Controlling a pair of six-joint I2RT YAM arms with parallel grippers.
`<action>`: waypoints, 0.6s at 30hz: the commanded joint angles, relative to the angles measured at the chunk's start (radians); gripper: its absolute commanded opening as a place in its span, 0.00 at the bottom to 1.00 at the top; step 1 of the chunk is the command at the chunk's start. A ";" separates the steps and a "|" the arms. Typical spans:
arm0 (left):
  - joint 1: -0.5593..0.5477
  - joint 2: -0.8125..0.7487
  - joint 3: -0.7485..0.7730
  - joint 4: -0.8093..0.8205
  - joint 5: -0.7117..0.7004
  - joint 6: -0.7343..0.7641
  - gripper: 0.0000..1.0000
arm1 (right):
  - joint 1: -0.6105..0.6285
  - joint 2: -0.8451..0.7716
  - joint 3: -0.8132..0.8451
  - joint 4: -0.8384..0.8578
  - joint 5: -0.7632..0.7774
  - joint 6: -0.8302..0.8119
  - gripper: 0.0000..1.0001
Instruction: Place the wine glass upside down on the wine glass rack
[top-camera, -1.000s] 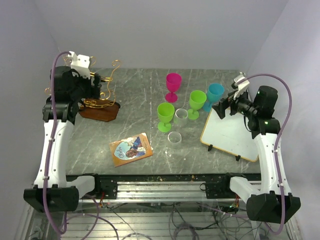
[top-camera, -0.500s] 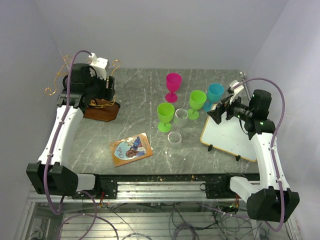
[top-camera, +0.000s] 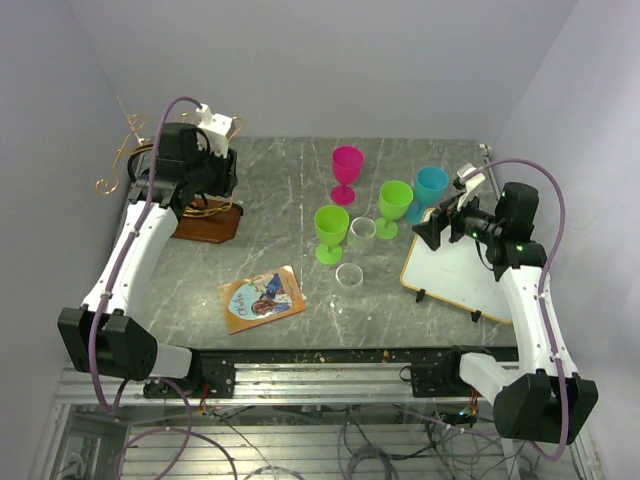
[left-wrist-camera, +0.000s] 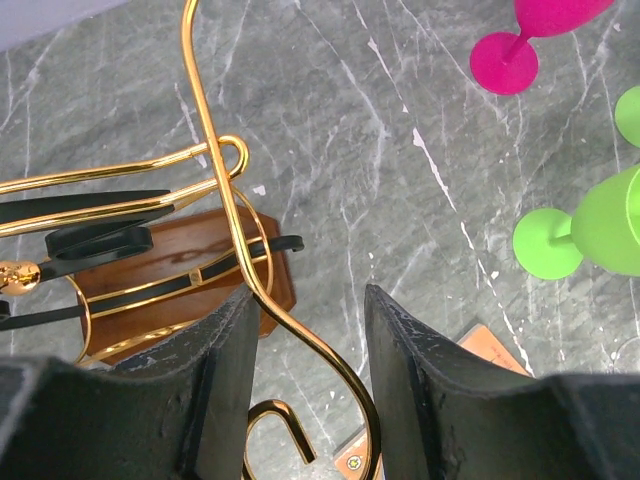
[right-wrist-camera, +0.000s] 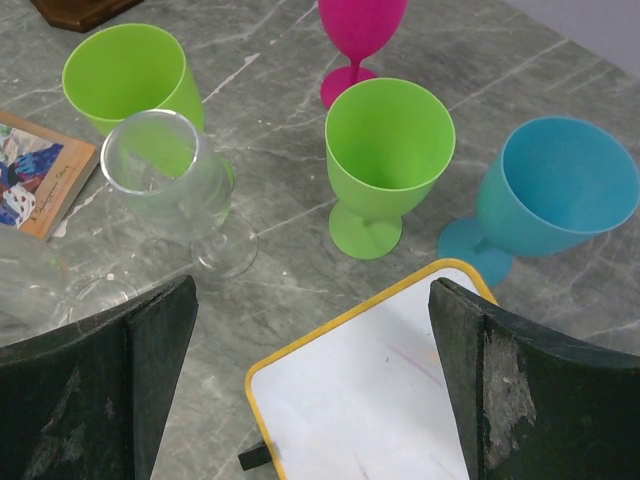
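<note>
Gold-wire rack (top-camera: 208, 222) (left-wrist-camera: 165, 255): sitting upright on its dark wooden base at the far-left corner of the bench (top-camera: 280, 190).
Left gripper (top-camera: 222, 172) (left-wrist-camera: 315, 300): I'm holding it over the rack base, straddling one curved gold arm. The jaws are standing partly apart, not clamped. The wire is running close along one finger (left-wrist-camera: 225, 370), with a gap showing on the other side. I can't tell if it's touching.
Right gripper (top-camera: 430, 230) (right-wrist-camera: 310, 290): I'm hovering it over the whiteboard (top-camera: 460, 270) (right-wrist-camera: 370, 380) at the corner nearest the goblets. The jaws are gaping wide and gripping nothing.
Clear wine glasses: both are standing rim up mid-bench, well apart from the rack. One (top-camera: 362, 232) (right-wrist-camera: 165, 170) is sitting between the two green goblets; the other (top-camera: 350, 275) is standing just nearer the bases.
Coloured goblets: the pink (top-camera: 347, 165) (right-wrist-camera: 360, 30), two green (top-camera: 331, 228) (top-camera: 395, 200) and the blue (top-camera: 431, 185) (right-wrist-camera: 565, 190) are all standing upright. The blue one is sitting just beside the whiteboard.
Picture book (top-camera: 262, 298): lying flat toward the bench's near edge.
</note>
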 joint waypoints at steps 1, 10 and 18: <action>-0.051 0.040 0.064 0.017 0.038 0.007 0.48 | 0.004 -0.002 -0.012 0.040 0.000 0.012 1.00; -0.137 0.111 0.128 0.019 0.009 -0.013 0.40 | 0.004 -0.008 -0.026 0.059 0.016 0.016 1.00; -0.209 0.126 0.095 0.112 0.009 -0.199 0.43 | 0.003 -0.014 -0.045 0.082 0.024 0.021 1.00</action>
